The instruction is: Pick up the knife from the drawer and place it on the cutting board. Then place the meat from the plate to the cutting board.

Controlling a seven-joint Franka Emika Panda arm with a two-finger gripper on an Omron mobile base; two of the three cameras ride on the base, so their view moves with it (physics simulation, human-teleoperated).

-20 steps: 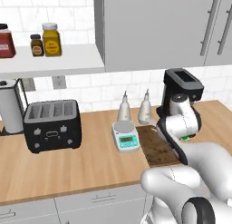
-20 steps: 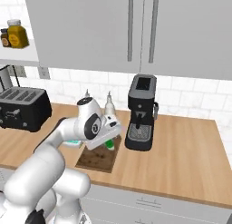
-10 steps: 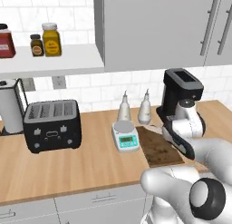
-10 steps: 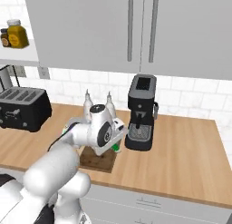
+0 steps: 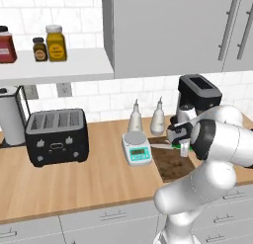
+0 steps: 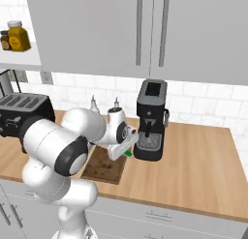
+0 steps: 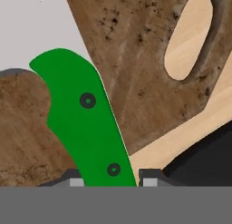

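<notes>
My gripper (image 5: 180, 142) is shut on the knife's bright green handle (image 7: 82, 123). It hangs low over the far end of the dark brown cutting board (image 5: 173, 165). The silver blade (image 5: 160, 146) points left toward the scale. In the right base view the gripper (image 6: 124, 146) sits beside the coffee machine, the green knife handle (image 6: 129, 153) peeking out beneath it above the cutting board (image 6: 103, 166). In the hand view the handle runs up from between my fingertips (image 7: 108, 180) across the cutting board (image 7: 136, 51), clear of its oval handle hole. The meat and plate are out of view.
A white digital scale (image 5: 137, 148) stands just left of the board, with two bottles (image 5: 136, 117) behind it. A black coffee machine (image 6: 151, 120) stands close on the right. Further left are a black toaster (image 5: 57, 136) and a paper towel roll (image 5: 10, 117).
The arm has swung and folded, its elbow moving higher. The gripper has shifted slightly right over the board's far end, still holding the knife.
</notes>
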